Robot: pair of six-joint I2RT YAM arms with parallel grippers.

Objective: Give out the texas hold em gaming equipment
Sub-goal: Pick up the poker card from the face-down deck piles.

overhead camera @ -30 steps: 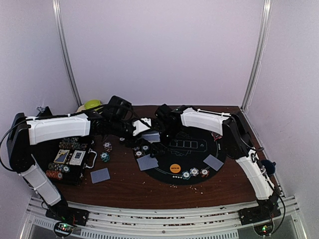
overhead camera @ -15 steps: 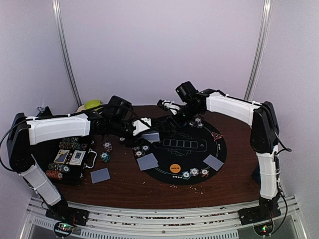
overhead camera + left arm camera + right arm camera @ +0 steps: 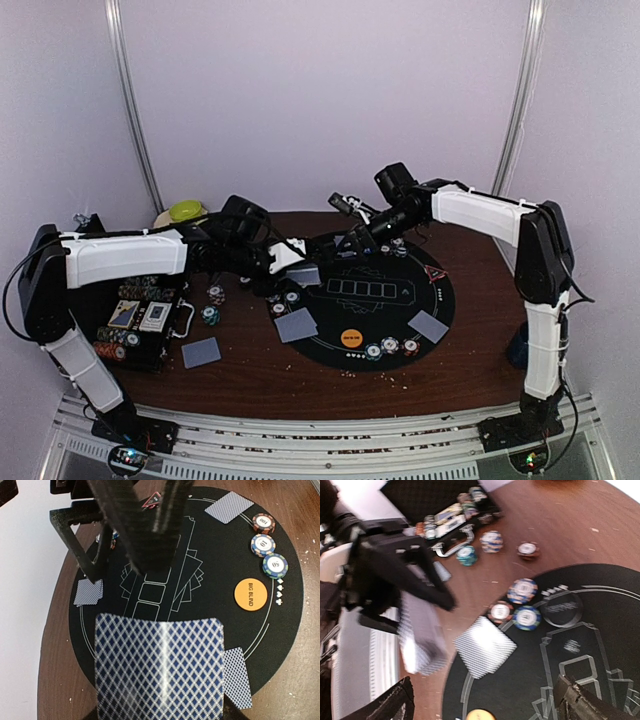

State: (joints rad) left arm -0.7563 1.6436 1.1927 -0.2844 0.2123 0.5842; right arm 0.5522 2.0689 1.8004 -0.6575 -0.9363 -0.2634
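Left fingers (image 3: 422,585) pinch the deck (image 3: 160,672), back up and roughly level, over the far-left part of the mat (image 3: 215,565), clear of the desk (image 3: 250,385). Right fingers (image 3: 576,700) are spread wide with nothing between them, hanging in the air just past the deck's far edge and higher than it. Face-down cards (image 3: 296,324) lie in small piles round the mat, with one pile off it on the bare desk. Chips (image 3: 263,544) sit in short rows beside them, and the orange button (image 3: 248,595) is on the near side. Judgement: the step in hand is drawing the next card off the deck. The deck lies below the right fingers and toward the robot's left; the right arm is the free one and close. The deck's long axis probably runs from the left wrist toward the right fingers, but the wrist view crops it, so unconfirmed. The right fingers would have to descend onto that far edge.
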